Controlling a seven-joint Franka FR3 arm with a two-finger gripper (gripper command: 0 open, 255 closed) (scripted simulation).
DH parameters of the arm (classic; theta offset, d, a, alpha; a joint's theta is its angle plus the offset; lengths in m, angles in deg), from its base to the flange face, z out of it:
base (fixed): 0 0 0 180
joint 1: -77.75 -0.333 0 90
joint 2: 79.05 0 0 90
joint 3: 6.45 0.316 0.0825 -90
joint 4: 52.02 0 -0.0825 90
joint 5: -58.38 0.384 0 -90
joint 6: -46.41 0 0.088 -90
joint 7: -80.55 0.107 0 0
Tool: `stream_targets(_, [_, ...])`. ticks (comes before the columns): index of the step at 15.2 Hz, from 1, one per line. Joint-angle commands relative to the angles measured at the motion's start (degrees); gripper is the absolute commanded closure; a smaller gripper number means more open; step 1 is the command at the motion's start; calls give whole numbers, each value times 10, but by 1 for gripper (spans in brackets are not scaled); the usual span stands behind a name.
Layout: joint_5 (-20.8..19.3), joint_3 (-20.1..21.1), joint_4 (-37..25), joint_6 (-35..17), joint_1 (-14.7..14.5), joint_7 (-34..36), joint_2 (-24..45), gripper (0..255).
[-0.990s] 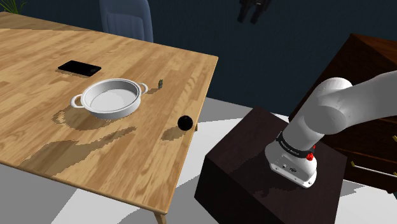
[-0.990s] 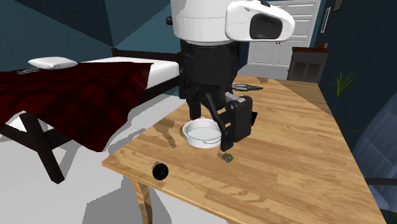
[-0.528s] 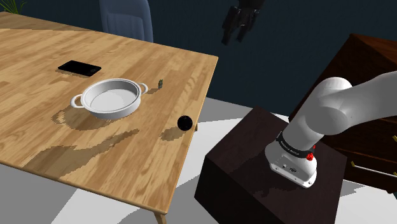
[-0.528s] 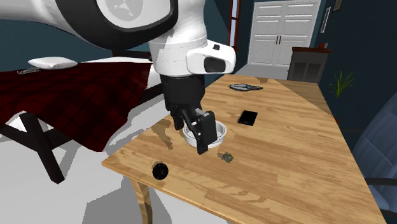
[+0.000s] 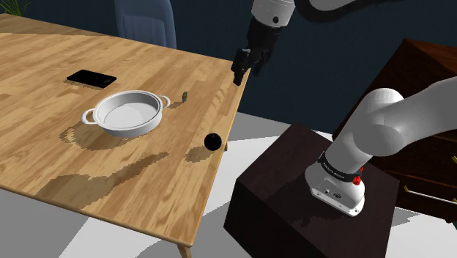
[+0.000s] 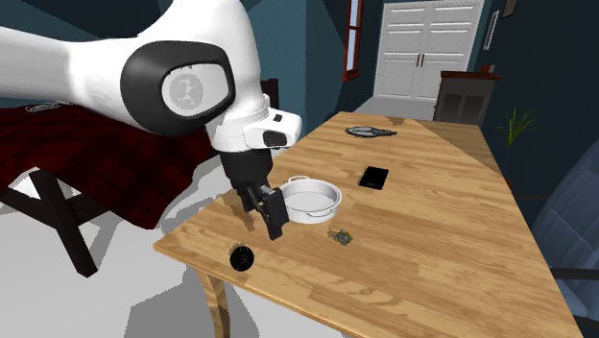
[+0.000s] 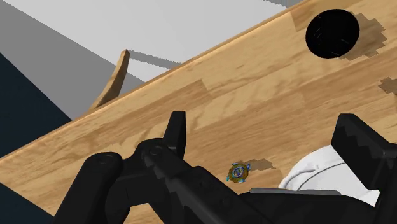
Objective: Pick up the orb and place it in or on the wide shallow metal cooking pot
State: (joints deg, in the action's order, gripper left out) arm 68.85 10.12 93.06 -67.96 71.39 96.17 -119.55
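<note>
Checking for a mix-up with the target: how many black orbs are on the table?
1. The black orb lies on the wooden table near its edge, lower right of the white pot in the shoulder view, apart from it. No other seems hidden.

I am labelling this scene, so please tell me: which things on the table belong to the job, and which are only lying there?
Job in hand:
- black orb
- pot
- gripper, open

Lying about:
- phone
- small trinket
- dark scissors-like thing
</note>
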Motion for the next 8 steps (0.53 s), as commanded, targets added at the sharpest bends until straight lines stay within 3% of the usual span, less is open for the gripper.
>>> stream_targets(1, [2,29,10,-28,-5,23,18,0])
stream_targets(8, [-12,140,20,-126,-7,115,113,0])
